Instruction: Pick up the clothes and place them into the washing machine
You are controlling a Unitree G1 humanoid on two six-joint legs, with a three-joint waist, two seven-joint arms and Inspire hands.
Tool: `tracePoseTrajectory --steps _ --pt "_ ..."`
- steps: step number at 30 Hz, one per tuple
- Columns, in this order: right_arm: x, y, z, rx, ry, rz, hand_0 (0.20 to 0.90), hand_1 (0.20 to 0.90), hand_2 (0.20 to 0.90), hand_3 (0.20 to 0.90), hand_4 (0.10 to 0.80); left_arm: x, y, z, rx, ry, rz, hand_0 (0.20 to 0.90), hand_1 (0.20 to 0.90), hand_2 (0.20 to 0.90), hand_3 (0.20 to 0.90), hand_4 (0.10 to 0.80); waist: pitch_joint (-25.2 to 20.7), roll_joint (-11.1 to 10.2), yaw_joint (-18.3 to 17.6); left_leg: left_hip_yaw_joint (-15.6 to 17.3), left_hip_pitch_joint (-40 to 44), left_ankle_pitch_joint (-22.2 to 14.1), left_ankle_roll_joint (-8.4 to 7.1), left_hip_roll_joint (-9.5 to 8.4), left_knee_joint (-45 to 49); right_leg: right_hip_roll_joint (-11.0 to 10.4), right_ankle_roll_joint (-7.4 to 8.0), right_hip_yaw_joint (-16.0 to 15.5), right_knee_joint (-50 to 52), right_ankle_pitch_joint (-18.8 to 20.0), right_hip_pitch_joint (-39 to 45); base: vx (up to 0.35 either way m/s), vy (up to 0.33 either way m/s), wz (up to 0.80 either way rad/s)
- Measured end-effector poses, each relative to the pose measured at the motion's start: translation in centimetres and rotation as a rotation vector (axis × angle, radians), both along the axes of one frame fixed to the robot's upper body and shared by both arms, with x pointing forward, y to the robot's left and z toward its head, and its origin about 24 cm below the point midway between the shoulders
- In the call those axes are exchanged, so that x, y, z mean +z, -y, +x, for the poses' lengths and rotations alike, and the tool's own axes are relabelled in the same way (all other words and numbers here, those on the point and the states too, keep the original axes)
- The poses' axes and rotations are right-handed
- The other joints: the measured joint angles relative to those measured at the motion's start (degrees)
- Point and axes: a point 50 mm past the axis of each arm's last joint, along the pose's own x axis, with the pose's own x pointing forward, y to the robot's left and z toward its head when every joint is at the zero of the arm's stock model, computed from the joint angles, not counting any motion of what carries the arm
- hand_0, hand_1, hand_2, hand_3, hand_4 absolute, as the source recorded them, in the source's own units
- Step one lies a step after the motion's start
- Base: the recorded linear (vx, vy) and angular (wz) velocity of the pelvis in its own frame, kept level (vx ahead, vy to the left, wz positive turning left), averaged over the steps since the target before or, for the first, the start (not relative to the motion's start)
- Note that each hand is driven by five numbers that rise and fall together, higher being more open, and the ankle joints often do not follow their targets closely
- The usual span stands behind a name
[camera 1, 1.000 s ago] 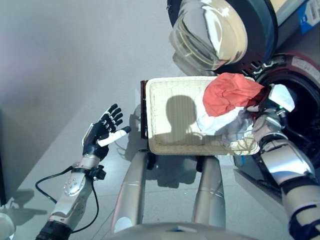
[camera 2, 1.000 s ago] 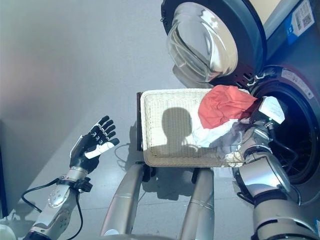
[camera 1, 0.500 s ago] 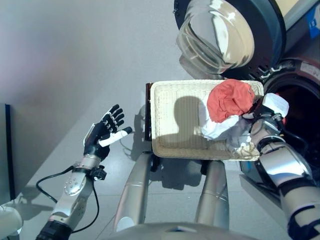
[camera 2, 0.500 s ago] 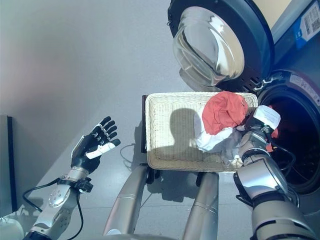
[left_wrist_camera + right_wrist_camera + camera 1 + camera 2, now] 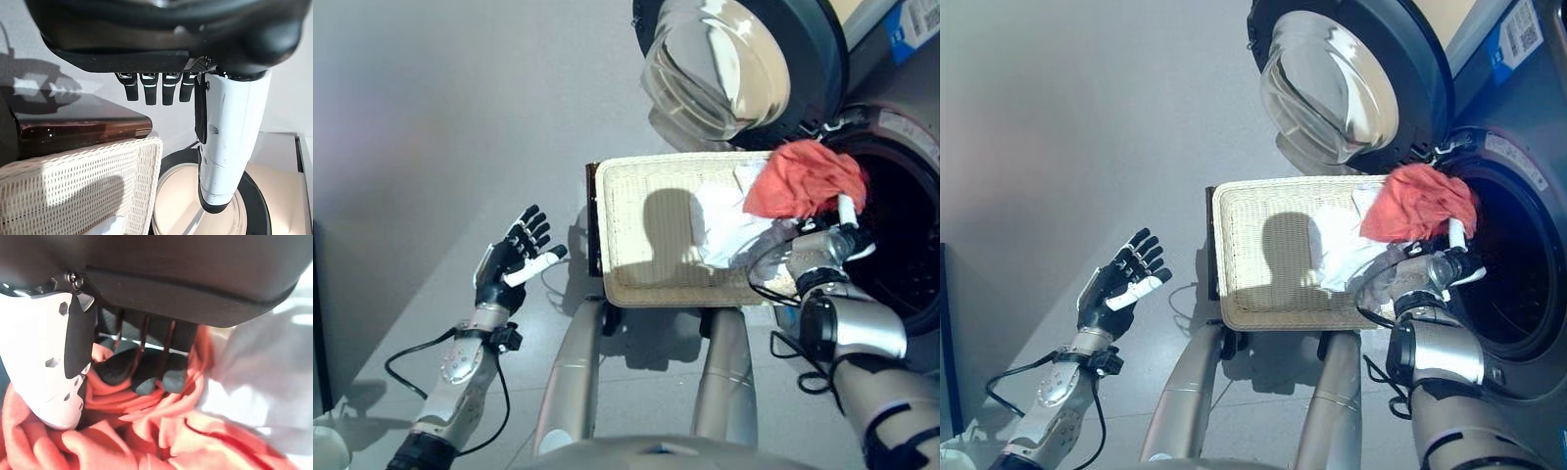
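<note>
My right hand (image 5: 842, 227) is shut on a red cloth (image 5: 803, 178) and holds it bunched above the right end of the wicker basket (image 5: 646, 279), at the rim of the washing machine drum opening (image 5: 901, 225). Its wrist view shows fingers (image 5: 146, 377) and white-covered thumb curled into the red cloth (image 5: 146, 440). A white cloth (image 5: 724, 227) lies in the basket under and left of the red one. My left hand (image 5: 514, 259) hovers open over the floor left of the basket, holding nothing.
The machine's round glass door (image 5: 724, 59) stands swung open above the basket's far edge. The basket rests on a dark brown stand (image 5: 73, 129). Grey floor (image 5: 440, 127) spreads to the left.
My right hand has carried the red cloth right, off the white cloth and toward the drum opening. More of the white cloth now shows. The left hand has not moved.
</note>
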Motion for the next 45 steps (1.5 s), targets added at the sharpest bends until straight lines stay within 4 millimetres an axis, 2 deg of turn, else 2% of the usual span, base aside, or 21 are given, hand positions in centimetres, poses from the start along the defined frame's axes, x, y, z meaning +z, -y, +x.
tracePoseTrajectory --steps 5,8,13,14,17,22,28,29,30,38,43,45 --pt "0.1 1.6 -1.3 -0.181 0.011 0.113 0.200 0.200 0.200 0.200 0.300 -0.2 -0.1 -0.2 0.021 -0.015 -0.024 0.900 0.900 0.900 0.900 0.800 -0.07 -0.12 -0.21 0.22 -0.05 -0.30 0.41 -0.16 -0.01 -0.09 0.28 0.19 -0.50 0.17 0.18 0.004 -0.003 -0.01" --pt "0.8 3.7 -2.5 -0.271 0.002 0.131 0.200 0.200 0.200 0.200 0.300 -0.5 -0.3 -0.5 0.026 -0.034 -0.028 0.900 0.900 0.900 0.900 0.800 -0.08 -0.15 -0.64 0.45 -0.10 -0.45 0.62 -0.32 0.06 -0.30 0.55 0.30 -0.54 0.32 0.16 0.006 -0.011 0.00" --pt "3.1 8.4 -5.4 -0.426 -0.008 0.111 0.200 0.200 0.200 0.200 0.300 -0.5 -0.8 -0.8 0.006 -0.052 -0.002 0.900 0.900 0.900 0.900 0.800 -0.09 -0.17 -0.95 0.51 -0.15 -0.47 0.64 -0.31 0.16 -0.36 0.59 0.37 -0.49 0.30 0.09 0.009 -0.026 0.00" --pt "3.6 8.8 -5.4 -0.425 0.010 0.138 0.200 0.200 0.200 0.200 0.300 -0.5 -0.9 -1.0 -0.005 -0.058 0.006 0.900 0.900 0.900 0.900 0.800 -0.09 -0.17 -1.11 0.57 -0.18 -0.48 0.63 -0.32 0.19 -0.37 0.60 0.44 -0.47 0.29 0.05 0.000 0.000 0.00" --pt "3.6 8.9 -5.5 -0.431 -0.015 0.157 0.200 0.200 0.200 0.200 0.300 -0.4 -1.0 -1.4 -0.032 -0.062 0.012 0.900 0.900 0.900 0.900 0.800 -0.10 -0.16 -0.82 0.66 -0.28 -0.48 0.64 -0.37 0.18 -0.37 0.67 0.63 -0.47 0.24 -0.15 0.000 0.000 0.00" --pt "4.9 10.0 -6.1 -0.464 -0.018 0.154 0.200 0.200 0.200 0.200 0.300 -0.3 -1.0 -1.9 -0.053 -0.067 0.013 0.900 0.900 0.900 0.900 0.800 -0.24 -0.14 -0.14 1.62 -2.08 -0.96 1.30 -0.54 1.28 -0.54 1.23 1.70 0.17 0.31 -2.26 0.001 0.000 -0.03" --pt "5.2 10.1 -6.0 -0.455 -0.020 0.122 0.200 0.200 0.200 0.200 0.300 -0.4 -0.8 -2.0 -0.056 -0.070 0.011 0.900 0.900 0.900 0.900 0.800 -0.25 -0.12 0.09 2.08 -2.12 -1.23 1.56 -0.74 1.59 -0.69 1.48 2.28 0.27 0.54 -2.49 0.006 0.001 -0.01" --pt "5.4 10.1 -5.9 -0.437 -0.030 0.086 0.694 0.694 0.694 0.694 0.653 -0.4 -0.8 -1.9 -0.055 -0.071 0.011 0.900 0.900 0.900 0.900 0.800 -0.26 -0.10 0.20 2.34 -2.11 -1.51 1.61 -0.79 1.75 -0.61 1.53 2.51 0.56 0.27 -2.70 -0.098 0.012 -0.07" --pt "5.4 10.0 -5.8 -0.419 -0.046 0.054 0.900 0.900 0.900 0.900 0.800 -0.4 -0.8 -1.9 -0.058 -0.071 0.011 0.900 0.900 0.900 0.900 0.800 -0.28 -0.07 0.24 2.39 -2.03 -1.94 1.78 -0.72 1.74 -0.60 1.63 2.41 0.64 0.19 -2.69 0.021 -0.012 -0.06" --pt "5.9 10.0 -5.3 -0.345 -0.089 -0.089 0.900 0.900 0.900 0.900 0.800 -0.4 -0.8 -1.8 -0.056 -0.066 0.012 0.900 0.900 0.900 0.900 0.800 -0.33 0.00 0.43 2.17 -1.96 -1.63 1.22 -0.45 2.04 -0.49 1.19 2.10 1.52 -0.04 -2.78 0.007 -0.003 0.00" --pt "6.9 9.5 -4.6 -0.254 -0.215 -0.331 0.900 0.900 0.900 0.900 0.800 -0.4 -0.8 -1.8 -0.056 -0.061 0.017 0.900 0.900 0.900 0.900 0.800 -0.37 0.06 0.54 2.11 -2.01 -1.46 1.11 -0.43 2.03 -0.52 1.12 2.26 1.46 0.06 -2.78 0.020 -0.002 0.00" --pt "7.1 9.0 -4.0 -0.191 -0.336 -0.468 0.900 0.900 0.900 0.900 0.800 -0.4 -0.7 -1.9 -0.056 -0.054 0.027 0.900 0.900 0.900 0.900 0.800 -0.37 0.06 0.46 2.08 -2.01 -1.45 1.11 -0.42 2.05 -0.52 1.12 2.22 1.43 0.06 -2.73 0.000 0.000 0.00"
